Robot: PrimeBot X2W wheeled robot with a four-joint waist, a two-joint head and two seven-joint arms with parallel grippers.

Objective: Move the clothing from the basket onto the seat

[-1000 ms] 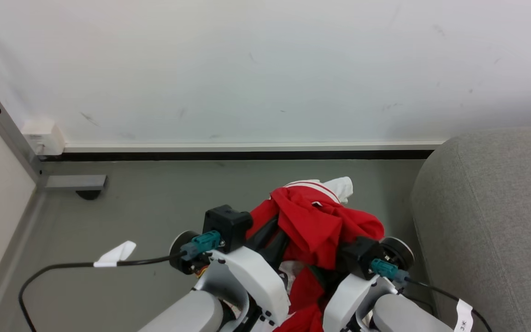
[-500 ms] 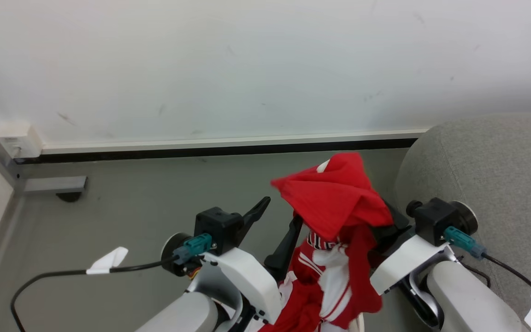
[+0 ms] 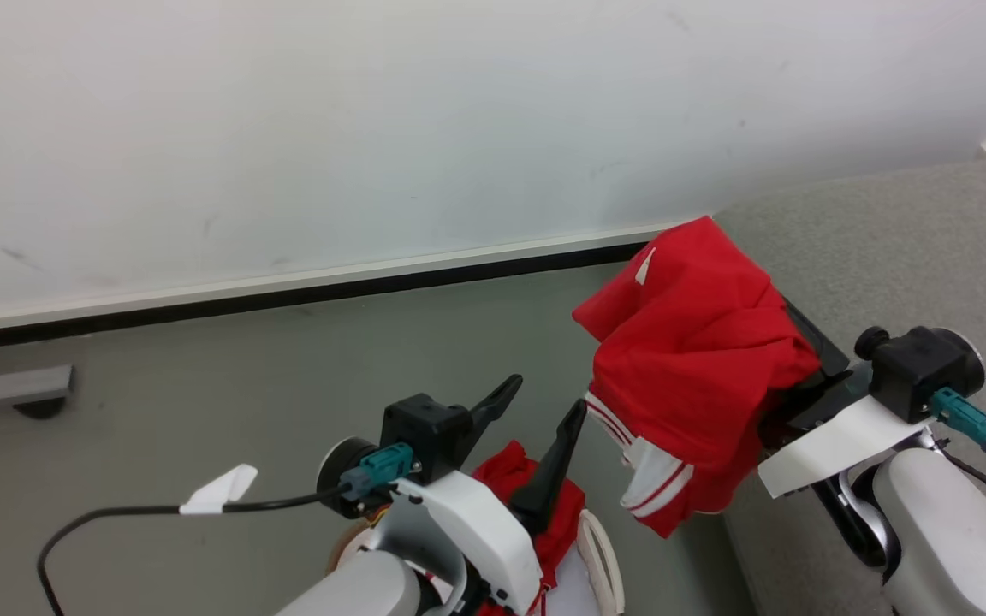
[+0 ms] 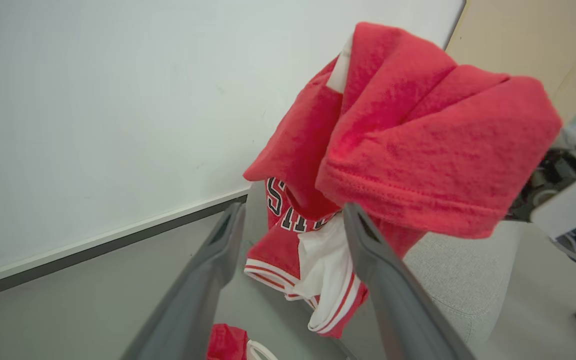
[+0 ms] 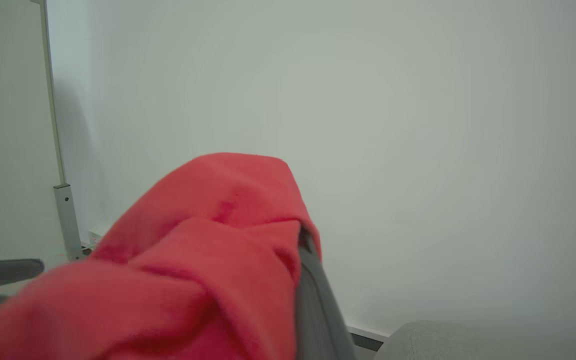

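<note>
Carrying was the step in hand. The right gripper was closed on a red top, and the top hung in the air just over the left edge of the seat, at the end near the wall. The cloth hid most of that gripper. In the right wrist view, though, one dark finger stood close to the middle with cloth bunched against it, so I judged that it was pinching the top. A white hem with thin red stripes dangled from the bottom of the top, over the gap between the seat and the basket. The left gripper was open and held nothing, and its two fingers were spread wide above the basket. The basket sat on the floor beside the seat's left edge, and just a bit of its pale rim showed. Another red piece lay inside it, partly hidden behind the left gripper. I thought the next move was to carry the top further in over the seat, away from the edge, bring it down low, and then let go. If it was dropped too near the edge, the hanging hem could pull it off onto the floor. After that the piece in the basket would need picking up. I counted two red pieces of clothing, one basket, one seat and two grippers. I could not tell if more clothing lay deeper in the basket.
</note>
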